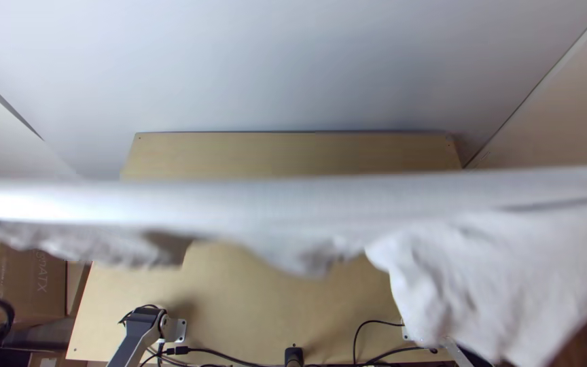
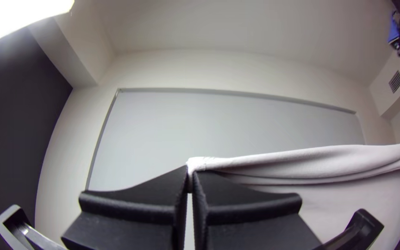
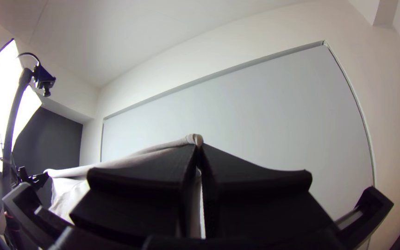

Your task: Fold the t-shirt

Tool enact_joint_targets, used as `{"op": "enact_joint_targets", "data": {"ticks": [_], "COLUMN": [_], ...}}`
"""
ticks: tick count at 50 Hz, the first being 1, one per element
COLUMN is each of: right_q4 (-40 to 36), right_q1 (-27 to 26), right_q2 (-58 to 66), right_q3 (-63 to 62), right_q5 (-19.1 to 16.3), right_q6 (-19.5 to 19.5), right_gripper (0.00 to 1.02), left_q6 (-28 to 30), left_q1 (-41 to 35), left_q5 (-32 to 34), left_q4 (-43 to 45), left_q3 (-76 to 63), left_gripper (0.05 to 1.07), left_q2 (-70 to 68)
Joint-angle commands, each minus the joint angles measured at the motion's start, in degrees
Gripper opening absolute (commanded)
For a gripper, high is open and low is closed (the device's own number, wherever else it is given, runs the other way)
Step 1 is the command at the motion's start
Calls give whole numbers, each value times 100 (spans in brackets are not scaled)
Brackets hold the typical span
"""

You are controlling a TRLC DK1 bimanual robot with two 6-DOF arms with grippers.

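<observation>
Right now, the white cloth t-shirt [image 1: 484, 272] hangs stretched from the left edge to the right edge of the top view, drooping at lower right. The left black, flat-fingered gripper [image 2: 190, 183] pinches 1 part at lower centre; the right black, flat-fingered gripper [image 3: 198, 159] clamps another, cloth trailing to the lower left.

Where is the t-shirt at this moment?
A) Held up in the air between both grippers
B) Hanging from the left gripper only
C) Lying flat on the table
A: the t-shirt stretches above the table, pinched by the left gripper and right gripper.
</observation>
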Motion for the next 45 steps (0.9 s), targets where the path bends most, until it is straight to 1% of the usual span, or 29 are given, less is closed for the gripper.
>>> {"op": "enact_joint_targets", "data": {"ticks": [1,4,8,11,14,17,20,23,26,31,34,38,42,45], "right_q4": [-37,-37,42,148,350,622,877,1185,1431,2046,2705,3268,3558,3874], "right_q1": [-112,-138,-156,-129,-76,-24,-6,108,143,214,143,178,178,161], "right_q2": [-34,-25,-34,-95,-236,-438,-631,-763,-842,-710,-412,195,766,1197], "right_q3": [-177,-318,-819,-1399,-2137,-3025,-3860,-4765,-5530,-6619,-7182,-7463,-7428,-7384], "right_q5": [267,267,267,267,267,267,267,267,267,267,258,267,267,267], "right_q6": [203,265,282,441,511,502,572,599,774,854,845,854,845,827], "right_gripper": [3,3,3,3,3,3,3,3,3,3,3,3,3,3], "left_q6": [68,33,6,-20,-126,-152,-389,-468,-521,-530,-565,-679,-961,-1048], "left_q1": [22,4,-57,-127,-189,-321,-479,-620,-628,-628,-611,-584,-365,-206], "left_q5": [-183,-175,-113,10,54,72,159,186,318,634,687,950,1276,1355], "left_q4": [-261,-270,-376,-411,-393,-341,-376,-367,-147,538,1022,1426,1725,2041], "left_q3": [-245,-518,-1124,-1775,-2451,-3234,-3937,-4649,-5343,-6222,-6468,-6521,-6407,-6371], "left_gripper": [8,8,8,8,8,8,8,8,8,8,8,8,8,8], "left_q2": [-128,-207,-339,-498,-656,-867,-972,-998,-990,-691,-216,381,1023,1454]}}
